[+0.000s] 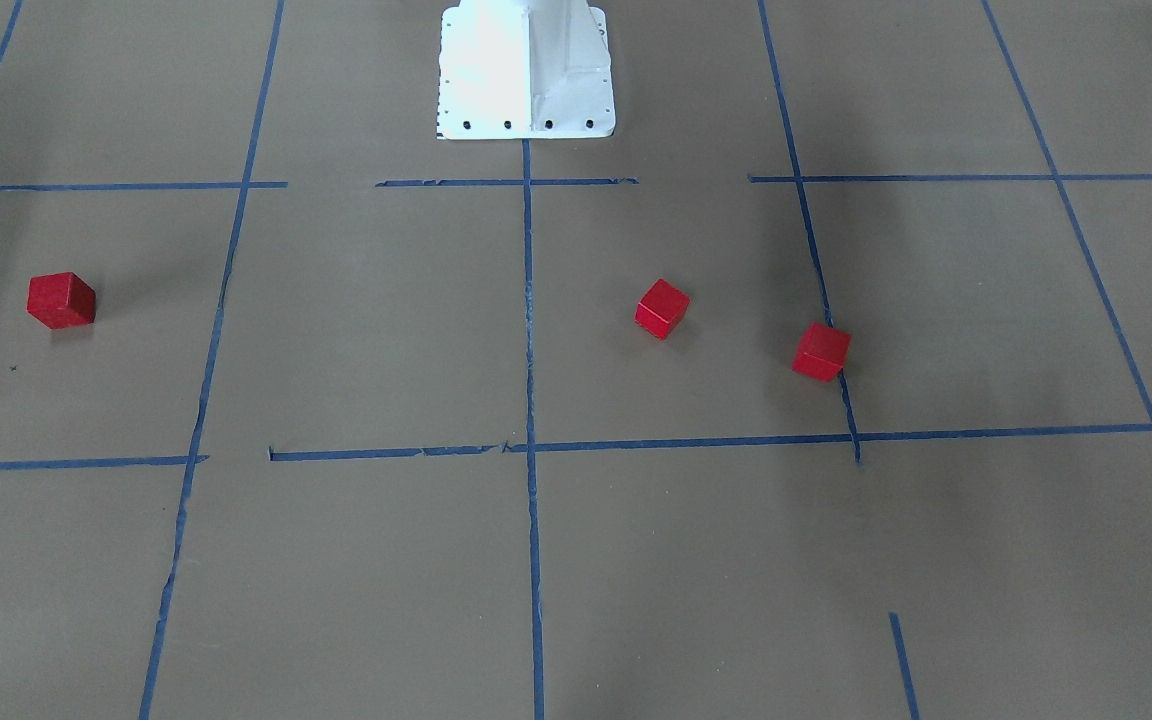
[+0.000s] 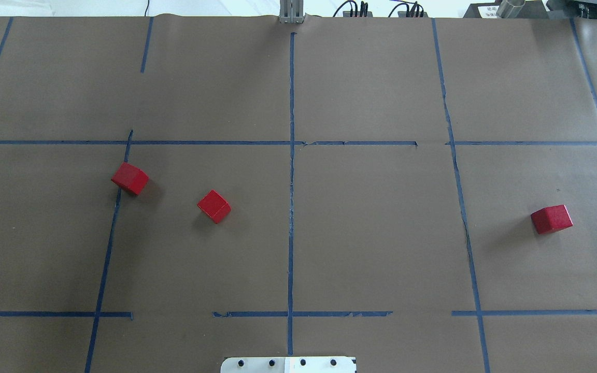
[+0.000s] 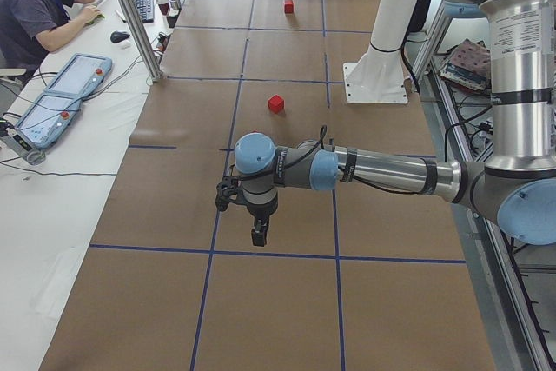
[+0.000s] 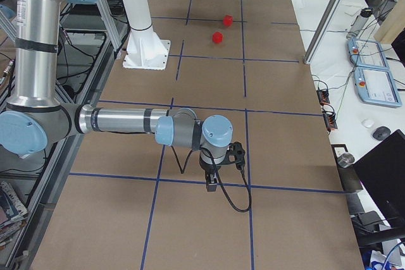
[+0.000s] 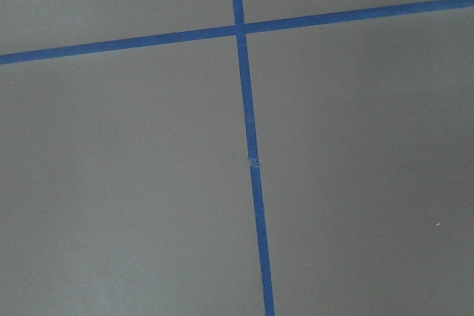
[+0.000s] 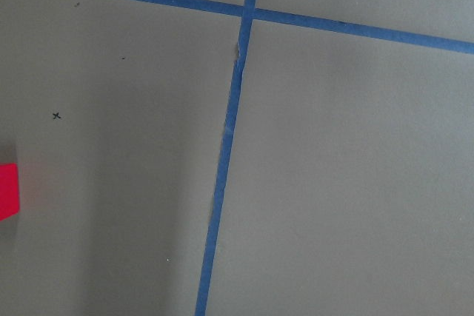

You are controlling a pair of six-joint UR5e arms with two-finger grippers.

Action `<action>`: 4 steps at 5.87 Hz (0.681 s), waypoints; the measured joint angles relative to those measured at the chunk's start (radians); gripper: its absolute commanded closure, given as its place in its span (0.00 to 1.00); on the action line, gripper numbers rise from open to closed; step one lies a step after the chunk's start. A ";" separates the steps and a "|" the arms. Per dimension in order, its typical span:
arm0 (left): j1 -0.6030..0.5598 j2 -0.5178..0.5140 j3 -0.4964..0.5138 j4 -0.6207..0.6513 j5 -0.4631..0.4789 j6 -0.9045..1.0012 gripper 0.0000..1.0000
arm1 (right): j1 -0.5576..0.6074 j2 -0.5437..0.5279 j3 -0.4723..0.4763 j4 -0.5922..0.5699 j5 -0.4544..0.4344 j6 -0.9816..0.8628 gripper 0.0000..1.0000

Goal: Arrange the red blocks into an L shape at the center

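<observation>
Two red blocks [image 2: 214, 206] are seen at 9 o'clock on the tabletop [image 2: 371, 233], a third block [image 2: 551, 219] at 3 o'clock. None is touched by the left pincer [image 3: 259, 237] or right pincer [image 4: 211, 186]; both pincers are apart.

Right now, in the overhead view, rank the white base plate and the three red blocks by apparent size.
1. white base plate, largest, though cropped by the frame edge.
2. The three red blocks look alike, so unranked: red block on the tape line, red block near the centre line, lone red block.
</observation>
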 measured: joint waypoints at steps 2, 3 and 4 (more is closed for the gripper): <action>0.002 0.000 0.001 0.002 0.001 0.000 0.00 | -0.021 0.015 0.007 0.001 0.006 0.000 0.00; 0.003 0.001 0.001 0.003 0.001 0.001 0.00 | -0.059 0.047 0.014 0.001 0.016 0.004 0.00; 0.003 0.001 0.001 0.003 0.001 0.000 0.00 | -0.105 0.083 0.027 0.012 0.040 0.050 0.00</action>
